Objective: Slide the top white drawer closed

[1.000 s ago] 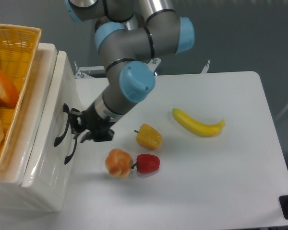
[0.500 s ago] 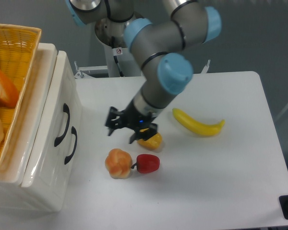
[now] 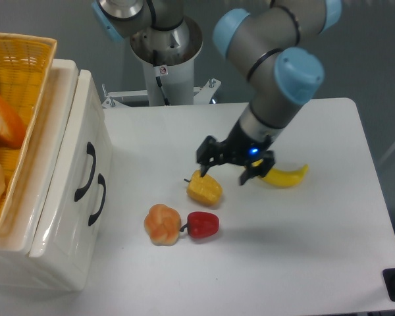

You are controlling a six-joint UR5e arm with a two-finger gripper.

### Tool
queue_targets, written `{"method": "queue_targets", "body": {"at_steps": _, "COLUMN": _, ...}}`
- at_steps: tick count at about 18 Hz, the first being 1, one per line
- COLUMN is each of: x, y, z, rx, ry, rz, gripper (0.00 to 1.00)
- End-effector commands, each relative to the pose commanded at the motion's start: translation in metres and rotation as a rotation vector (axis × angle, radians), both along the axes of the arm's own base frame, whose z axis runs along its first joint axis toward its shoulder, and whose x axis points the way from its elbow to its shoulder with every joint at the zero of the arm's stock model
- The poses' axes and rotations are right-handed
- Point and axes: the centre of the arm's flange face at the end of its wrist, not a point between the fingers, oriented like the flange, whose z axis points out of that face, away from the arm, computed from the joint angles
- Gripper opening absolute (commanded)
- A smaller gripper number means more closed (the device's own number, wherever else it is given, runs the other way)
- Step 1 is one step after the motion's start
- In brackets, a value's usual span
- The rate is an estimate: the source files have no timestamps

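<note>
The top white drawer [image 3: 79, 141] is sitting flush in the cabinet [image 3: 26, 260] at the table's left edge, its black handle [image 3: 89, 171] facing the open tabletop. My pincer [image 3: 225, 170] is hanging well apart from it, over the middle of the table [image 3: 303, 263]. Its fingers are standing spread wide and are gripping nothing. One fingertip [image 3: 204, 168] is hovering high above the yellow pepper [image 3: 205, 189]; the other is overlapping the banana [image 3: 283, 176]. A red pepper [image 3: 203, 224] and an orange pepper [image 3: 162, 224] are lying nearer the cabinet. A wicker basket [image 3: 23, 72] is resting on the cabinet top.
</note>
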Motion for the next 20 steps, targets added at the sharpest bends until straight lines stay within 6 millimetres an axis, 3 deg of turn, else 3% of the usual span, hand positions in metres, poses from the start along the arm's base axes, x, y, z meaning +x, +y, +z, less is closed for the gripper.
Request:
{"method": "queue_targets", "body": {"at_steps": 6, "x": -0.027, "y": -0.03, "z": 0.0, "rx": -0.057, "ry": 0.082, "rz": -0.091, "gripper": 1.0}}
{"method": "queue_targets", "body": {"at_steps": 11, "x": -0.048, "y": -0.046, "z": -0.017, "rx": -0.137, "ry": 0.17, "rz": -0.288, "gripper": 1.0}}
{"method": "queue_targets", "body": {"at_steps": 15, "x": -0.071, "y": -0.051, "z": -0.028, "rx": -0.128, "ry": 0.239, "rz": -0.297, "gripper": 1.0}}
{"method": "queue_targets", "body": {"at_steps": 20, "x": -0.094, "y": -0.081, "z": -0.033, "rx": -0.113, "ry": 0.272, "rz": -0.458, "gripper": 1.0}}
